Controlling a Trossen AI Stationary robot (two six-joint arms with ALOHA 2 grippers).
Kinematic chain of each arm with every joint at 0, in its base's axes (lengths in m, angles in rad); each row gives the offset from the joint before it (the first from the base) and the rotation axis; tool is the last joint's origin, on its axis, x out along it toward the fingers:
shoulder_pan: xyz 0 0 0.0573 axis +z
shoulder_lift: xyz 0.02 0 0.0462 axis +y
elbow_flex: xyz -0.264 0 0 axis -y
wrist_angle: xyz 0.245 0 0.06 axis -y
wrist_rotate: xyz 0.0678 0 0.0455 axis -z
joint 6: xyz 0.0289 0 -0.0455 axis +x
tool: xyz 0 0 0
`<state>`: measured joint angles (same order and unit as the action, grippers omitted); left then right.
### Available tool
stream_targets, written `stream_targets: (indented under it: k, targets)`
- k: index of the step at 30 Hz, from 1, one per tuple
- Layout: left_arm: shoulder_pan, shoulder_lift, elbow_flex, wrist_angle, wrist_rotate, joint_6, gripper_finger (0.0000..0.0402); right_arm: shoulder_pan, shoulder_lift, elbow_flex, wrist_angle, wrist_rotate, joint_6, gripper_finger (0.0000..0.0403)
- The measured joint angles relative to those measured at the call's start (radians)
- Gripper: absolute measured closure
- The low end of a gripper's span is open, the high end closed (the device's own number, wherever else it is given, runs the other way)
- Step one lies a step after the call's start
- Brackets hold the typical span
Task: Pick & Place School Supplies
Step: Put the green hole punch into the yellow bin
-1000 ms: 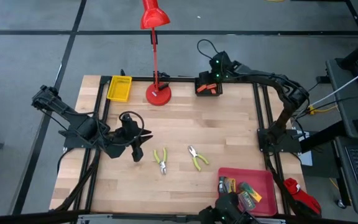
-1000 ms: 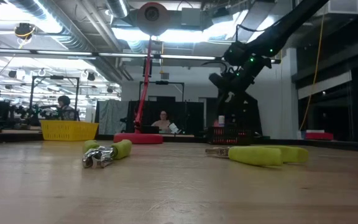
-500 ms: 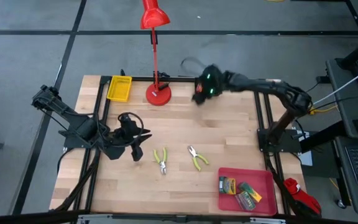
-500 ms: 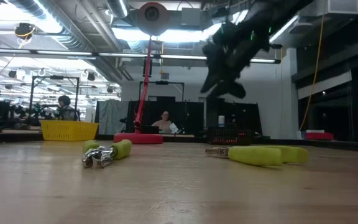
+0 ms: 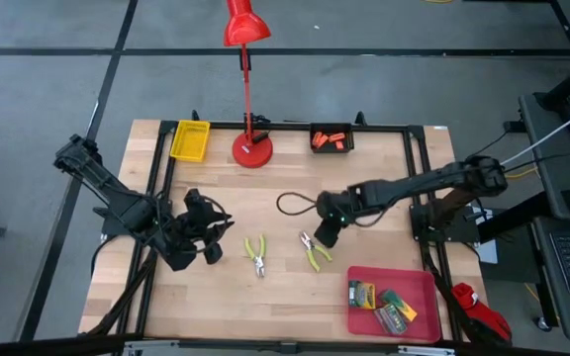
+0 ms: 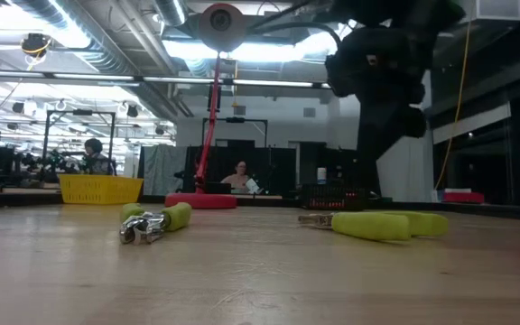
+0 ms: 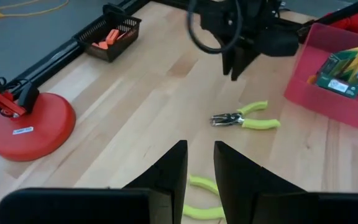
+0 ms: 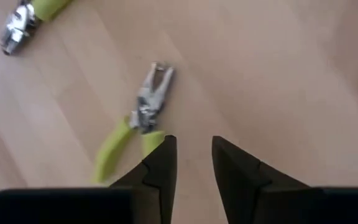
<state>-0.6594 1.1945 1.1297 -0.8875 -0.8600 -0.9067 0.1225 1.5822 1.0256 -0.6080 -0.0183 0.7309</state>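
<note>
Two small tools with yellow-green handles lie flat on the wood table: one [image 5: 256, 254] nearer my left arm, the other [image 5: 313, 250] to its right. My right gripper [image 5: 327, 233] hangs open just above and beside the right tool [image 8: 135, 124] and holds nothing. My left gripper [image 5: 211, 248] waits nearly closed to the left of the left tool, which shows just past its fingers [image 7: 199, 198]. Orange pieces [image 5: 331, 139] sit in the black tray at the far edge. Green-white-yellow packs [image 5: 384, 305] lie in the red tray.
A red desk lamp stands on its round base [image 5: 252, 151] at the far edge, with a yellow tray [image 5: 189, 139] to its left. The red tray [image 5: 419, 282] is at the near right corner. A black cable [image 5: 287, 205] loops off the right wrist. People sit in the room beyond.
My right gripper has swung from the black tray at the far edge toward the near side and down to the table's middle, ending over the right tool. The orange pieces in the black tray, hidden before by the gripper, are uncovered. Both tools have stayed put.
</note>
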Motion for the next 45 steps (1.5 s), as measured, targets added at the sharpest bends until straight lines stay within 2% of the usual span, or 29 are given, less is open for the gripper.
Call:
stream_targets:
  k: [4, 14, 29, 33, 37, 41, 45]
  targets:
    - [-0.02, 0.0, 0.0, 0.0, -0.005, 0.0, 0.0327, 0.025, 0.015, -0.05, 0.059, -0.011, 0.129, 0.0299]
    - [-0.076, 0.0, 0.0, -0.003, -0.023, 0.004, 0.0327, 0.149, 0.088, -0.053, 0.091, -0.049, 0.249, 0.0266]
    - [-0.143, 0.0, 0.0, 0.01, -0.061, -0.052, 0.0327, 0.194, 0.224, -0.046, 0.166, -0.026, 0.289, 0.0267]
    - [-0.152, 0.0, 0.0, 0.021, -0.068, -0.056, 0.0327, 0.197, 0.232, -0.036, 0.153, 0.002, 0.301, 0.0292]
    - [-0.152, -0.001, 0.0, 0.022, -0.06, -0.074, 0.0327, 0.198, 0.228, -0.004, 0.127, 0.067, 0.257, 0.0367]
    - [-0.152, -0.001, 0.0, 0.023, -0.054, -0.125, 0.0327, 0.182, 0.217, 0.039, 0.141, 0.171, 0.249, 0.0369]
    - [-0.152, -0.001, 0.0, 0.024, 0.018, -0.173, 0.0327, 0.176, 0.195, 0.114, 0.123, 0.245, 0.219, 0.0369]
